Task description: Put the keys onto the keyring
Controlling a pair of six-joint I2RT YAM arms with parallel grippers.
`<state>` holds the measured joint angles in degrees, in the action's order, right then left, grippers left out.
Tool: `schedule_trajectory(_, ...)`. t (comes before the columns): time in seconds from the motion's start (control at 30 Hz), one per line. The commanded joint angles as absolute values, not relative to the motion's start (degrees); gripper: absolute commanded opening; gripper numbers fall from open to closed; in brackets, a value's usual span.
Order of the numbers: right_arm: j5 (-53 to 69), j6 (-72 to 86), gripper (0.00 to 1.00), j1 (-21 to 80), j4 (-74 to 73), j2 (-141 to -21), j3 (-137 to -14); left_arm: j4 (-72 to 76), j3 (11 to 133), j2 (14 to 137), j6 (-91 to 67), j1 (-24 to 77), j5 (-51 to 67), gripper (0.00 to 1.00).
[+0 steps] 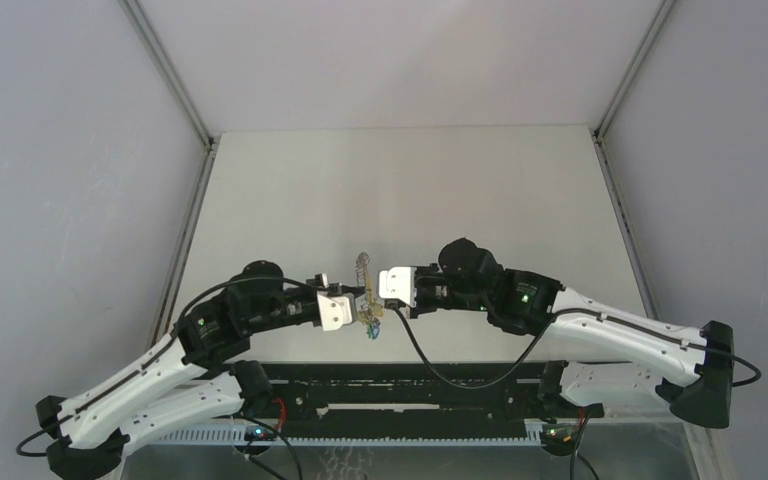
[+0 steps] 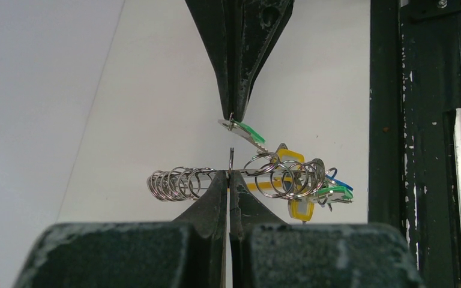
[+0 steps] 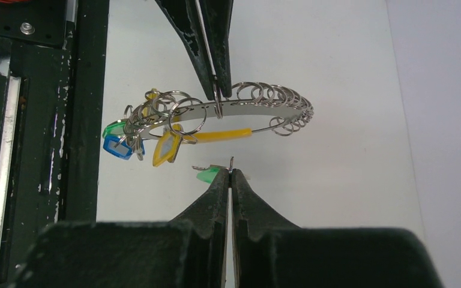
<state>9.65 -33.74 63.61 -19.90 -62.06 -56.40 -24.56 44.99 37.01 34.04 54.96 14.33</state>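
Nearest to the lens in the left wrist view is the left hand (image 2: 229, 180). It is pressed together on one of the small wire rings on the flat silvery band of the keyring (image 2: 174, 183) and holds it in the air above the pale surface (image 1: 410, 190). The keyring lies level. Its long axis runs across the line between the two arms, so one end points away from the bases and the other toward them. On the end toward the bases hang several keys (image 3: 120, 144) with blue, green and yellow heads.

The right hand (image 3: 230, 173) faces the left one from the opposite side. It is also closed, and it pinches the small loop of one loose green key (image 3: 206, 174). This key is just beside the band but apart from it, with a narrow gap between them. The right hand is therefore the nearer one to the key. I judge that the coming move is to bring the key's loop straight across this gap to the band. Where the keyring opens I cannot tell.
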Motion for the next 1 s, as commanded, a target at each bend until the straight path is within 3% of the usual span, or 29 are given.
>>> schedule_trajectory(0.0, 7.33, -35.63, 0.00, 65.65, -17.72, -61.23, -58.36, -20.74, 44.11, 36.77, 34.27, 54.76, 14.52, 0.00)
schedule_trajectory(0.97, -1.59, -39.14, 0.00, 72.69, -14.87, -62.76, -58.35, -20.63, 43.82, 37.06, 34.54, 54.93, 14.96, 0.00)
